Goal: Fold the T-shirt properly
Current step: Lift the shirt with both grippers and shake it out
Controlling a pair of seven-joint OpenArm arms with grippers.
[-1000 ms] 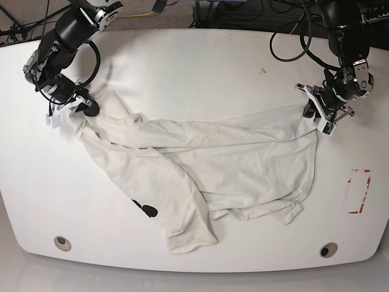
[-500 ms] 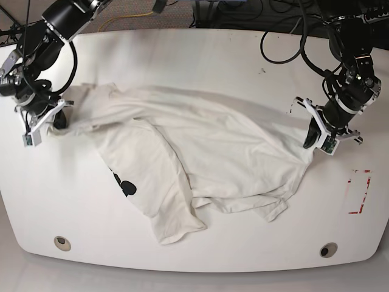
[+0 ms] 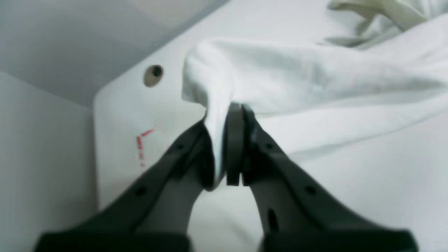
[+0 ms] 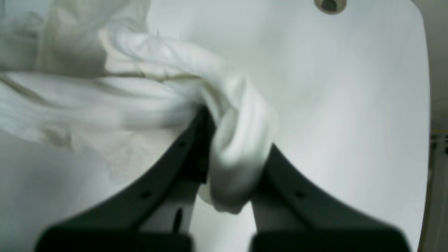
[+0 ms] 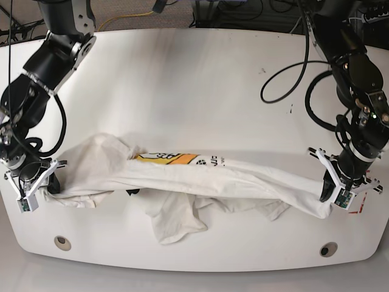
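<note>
Near the front edge of the white table [image 5: 194,73] we see the T-shirt [image 5: 200,179] stretched in a long band between both arms. We see the left gripper [image 5: 333,198] pressed together on one end of the cloth, and the right gripper [image 5: 36,188] pinching the other bunched end. Some orange and yellow print shows on top of the band, and loose cloth hangs below its middle.

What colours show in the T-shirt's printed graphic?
Orange and yellow with black lettering on the cream T-shirt, clearest in the base view.
</note>
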